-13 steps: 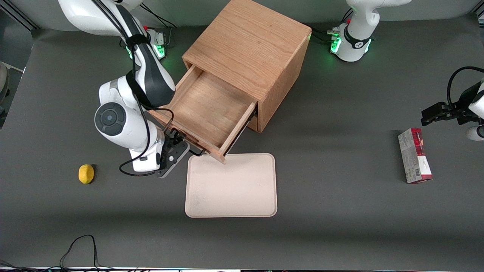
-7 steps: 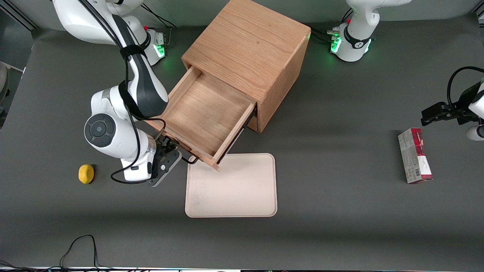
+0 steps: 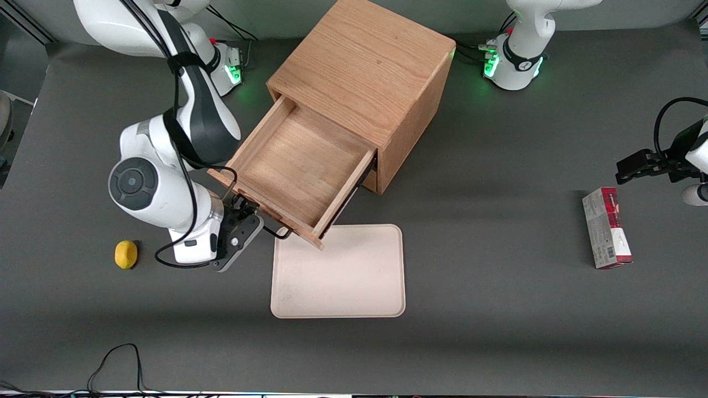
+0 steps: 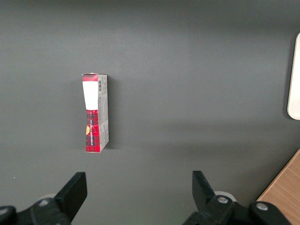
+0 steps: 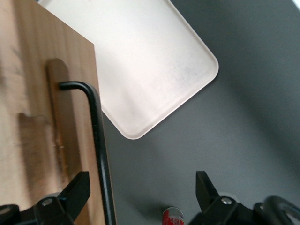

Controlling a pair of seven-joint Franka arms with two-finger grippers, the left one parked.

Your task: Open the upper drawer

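The oak cabinet (image 3: 365,72) stands at the table's middle. Its upper drawer (image 3: 298,166) is pulled far out and its wooden tray is empty. My right gripper (image 3: 247,209) is in front of the drawer front, at the handle's end toward the working arm's end of the table. In the right wrist view the gripper (image 5: 141,183) is open, its fingers wide apart. The thin black bar handle (image 5: 99,150) runs between them, close to one finger, against the drawer front (image 5: 42,117). The lower drawer is hidden under the open one.
A beige tray (image 3: 338,271) lies flat on the table just in front of the drawer, nearer the front camera; it also shows in the right wrist view (image 5: 140,61). A yellow lemon (image 3: 125,254) lies beside the right arm. A red-and-white box (image 3: 606,228) lies toward the parked arm's end.
The drawer slid a little farther out, then stopped. My right arm and gripper have drawn back from the cabinet, toward the working arm's end of the table.
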